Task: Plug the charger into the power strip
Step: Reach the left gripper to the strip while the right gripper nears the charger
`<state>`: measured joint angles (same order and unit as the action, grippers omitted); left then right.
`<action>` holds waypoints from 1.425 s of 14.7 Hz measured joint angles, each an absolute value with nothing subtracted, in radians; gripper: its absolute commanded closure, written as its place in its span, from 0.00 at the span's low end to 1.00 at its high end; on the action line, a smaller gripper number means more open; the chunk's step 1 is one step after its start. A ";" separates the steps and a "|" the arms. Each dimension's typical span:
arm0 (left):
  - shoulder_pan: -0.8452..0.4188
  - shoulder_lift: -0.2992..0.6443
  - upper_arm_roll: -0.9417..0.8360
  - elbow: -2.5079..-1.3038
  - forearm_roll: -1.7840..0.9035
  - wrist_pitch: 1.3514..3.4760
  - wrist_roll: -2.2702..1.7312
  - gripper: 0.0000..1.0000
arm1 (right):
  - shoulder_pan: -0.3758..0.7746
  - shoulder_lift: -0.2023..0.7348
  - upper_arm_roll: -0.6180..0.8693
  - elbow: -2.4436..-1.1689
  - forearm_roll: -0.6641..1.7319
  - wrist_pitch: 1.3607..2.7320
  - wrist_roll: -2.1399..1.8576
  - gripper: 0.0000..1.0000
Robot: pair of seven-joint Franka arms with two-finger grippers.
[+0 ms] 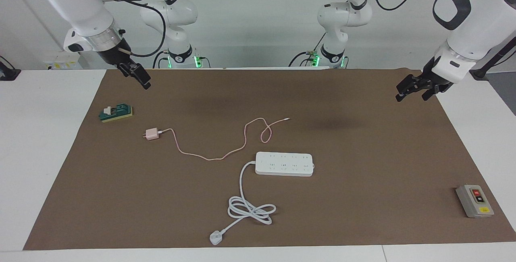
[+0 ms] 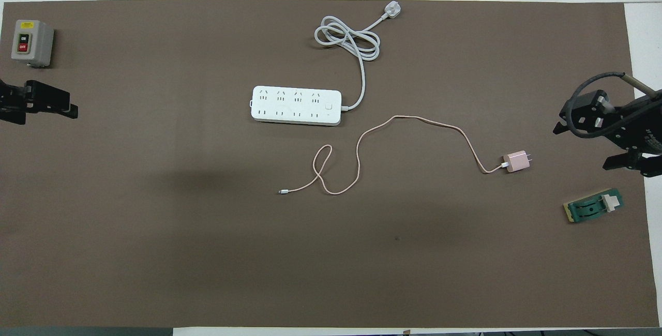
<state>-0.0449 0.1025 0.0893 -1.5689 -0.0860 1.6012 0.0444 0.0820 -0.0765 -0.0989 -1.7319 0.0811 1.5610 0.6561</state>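
On the mat, charger [image 1: 152, 134] lying unheld, well apart from raised right hand [image 1: 138, 77], fingers wide.

Both arms are glossy white with rounded joint housings and dark grey joint caps. Black cables loop along them, silver collars meet black wrists, and green lights glow at both bases.

A small pale pink cube-shaped charger [image 1: 152, 134] [image 2: 515, 161] is lying unplugged on the brown mat toward the right arm's end, its thin pink cable [image 1: 209, 157] [image 2: 414, 119] trailing in loose curves toward the middle. A long flat white power strip [image 1: 284, 163] [image 2: 296, 105] is lying farther from the robots, sockets facing up, its thick white cord [image 1: 250, 209] [image 2: 347, 39] coiling away.
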 measured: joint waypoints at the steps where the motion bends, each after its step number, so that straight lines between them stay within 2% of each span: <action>1: -0.045 0.108 0.088 -1.568 -0.086 1.601 0.045 0.00 | 0.081 -0.078 -0.100 -1.746 0.087 1.559 0.668 0.00; 8: -0.075 0.113 0.081 -1.532 -0.140 1.603 0.047 0.00 | 0.036 -0.086 -0.110 -1.878 0.135 1.551 0.888 0.00; 12: -0.078 0.129 0.080 -1.542 -0.377 1.647 0.047 0.00 | 0.007 -0.088 -0.111 -1.905 0.145 1.561 0.923 0.00; 17: -0.108 0.166 0.079 -1.574 -0.793 1.746 0.049 0.00 | -0.052 -0.070 -0.113 -1.978 0.208 1.744 1.095 0.00; 21: -0.122 0.182 0.083 -1.577 -1.014 1.765 0.094 0.00 | -0.086 -0.030 -0.112 -1.991 0.357 1.754 1.029 0.00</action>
<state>-0.1224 0.1822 0.0829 -1.5775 -1.0144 1.7654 0.0941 -0.0859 -0.0300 -0.1122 -1.9910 0.3567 1.7536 1.0293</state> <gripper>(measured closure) 0.000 0.000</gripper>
